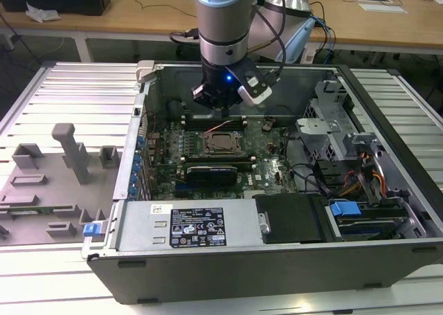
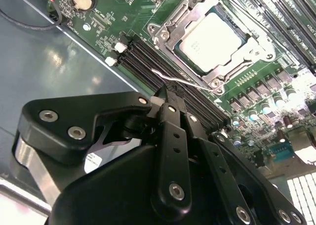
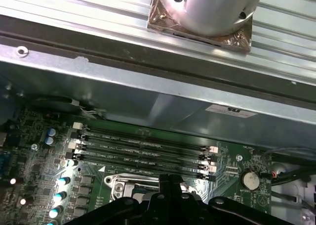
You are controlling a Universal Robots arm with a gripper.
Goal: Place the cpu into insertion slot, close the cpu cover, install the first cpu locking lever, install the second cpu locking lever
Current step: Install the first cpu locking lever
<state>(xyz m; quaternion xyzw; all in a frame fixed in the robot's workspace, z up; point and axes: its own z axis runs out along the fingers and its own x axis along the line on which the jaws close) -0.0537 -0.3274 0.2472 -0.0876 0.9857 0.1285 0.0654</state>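
The cpu (image 2: 212,39) lies in the insertion slot (image 2: 163,34), with the cpu cover (image 2: 242,62) down. In the exterior view, the closed gripper (image 1: 220,112) is at the slot's 12 o'clock. It hides part of the slot in the first wrist view.

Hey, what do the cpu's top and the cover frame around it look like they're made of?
The cpu top looks like pale matte metal, judging by its even silver-grey sheen. The cpu cover looks like brighter bare metal, possibly stamped steel, judging by its glinting edges and thin flat frame.
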